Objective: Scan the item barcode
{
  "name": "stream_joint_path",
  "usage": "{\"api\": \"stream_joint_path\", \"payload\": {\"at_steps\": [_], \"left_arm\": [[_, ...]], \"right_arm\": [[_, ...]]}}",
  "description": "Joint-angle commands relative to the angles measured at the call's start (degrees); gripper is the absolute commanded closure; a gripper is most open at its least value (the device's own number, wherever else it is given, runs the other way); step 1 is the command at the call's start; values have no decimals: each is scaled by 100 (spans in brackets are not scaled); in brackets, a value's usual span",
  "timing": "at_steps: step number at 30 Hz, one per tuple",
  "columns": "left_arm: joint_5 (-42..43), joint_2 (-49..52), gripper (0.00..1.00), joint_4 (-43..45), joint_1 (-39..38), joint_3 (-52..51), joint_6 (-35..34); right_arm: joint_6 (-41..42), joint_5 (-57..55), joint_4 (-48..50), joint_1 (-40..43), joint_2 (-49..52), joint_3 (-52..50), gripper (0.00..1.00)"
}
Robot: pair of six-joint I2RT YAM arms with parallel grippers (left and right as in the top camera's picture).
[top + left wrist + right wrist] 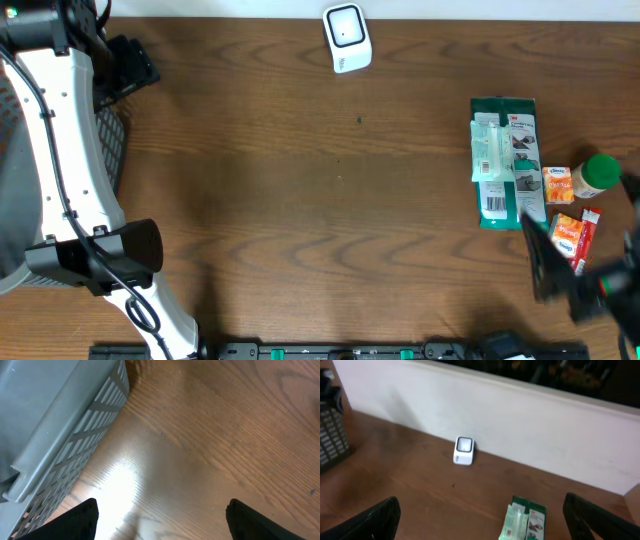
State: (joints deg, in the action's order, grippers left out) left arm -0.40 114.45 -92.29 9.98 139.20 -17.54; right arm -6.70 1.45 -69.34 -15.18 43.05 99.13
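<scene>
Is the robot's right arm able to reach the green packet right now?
Probably yes. The right claw is open and empty, and the green packet lies flat just in front of it. Nothing stands between them; only small orange packs sit close beside.

Scanner [347, 38] at far edge of table [300, 200]; basket [55, 415] at left; packet [507, 165] at right, bottle [598, 175] beside it

wooden table [300, 200] | white scanner [347, 38] | green packet [522, 150] | 2 orange packets [557, 185] | green-capped bottle [598, 174] | grey basket [108, 150]

A white scanner [347, 38] sits well apart from the green package [522, 140].
</scene>
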Motion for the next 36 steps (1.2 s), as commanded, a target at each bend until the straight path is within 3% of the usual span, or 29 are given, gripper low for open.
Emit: {"api": "stream_joint_path", "payload": {"at_steps": [1,5,11,18,26,31,36], "left_arm": [[-72,42,18,-323,24,24,79],[-72,42,18,-323,24,24,79],[-72,42,18,-323,24,24,79],[-72,42,18,-323,24,24,79],[-72,42,18,-323,24,24,79],[-72,42,18,-323,24,24,79],[-72,42,18,-323,24,24,79]], "right_arm": [[-70,-210,105,-39,-629,-695,1],[-72,-317,645,-26,-1519,-1843,1],[-280,-313,2262,184,-2715,-3751,1],[-282,-245,5182,398,-3871,-6072,1],[-463,219,7980,640,-4275,-7886,1],[-538,640,8824,785,-4273,-8658,1],[-476,656,8988,935,-4273,-9287,1]]}}
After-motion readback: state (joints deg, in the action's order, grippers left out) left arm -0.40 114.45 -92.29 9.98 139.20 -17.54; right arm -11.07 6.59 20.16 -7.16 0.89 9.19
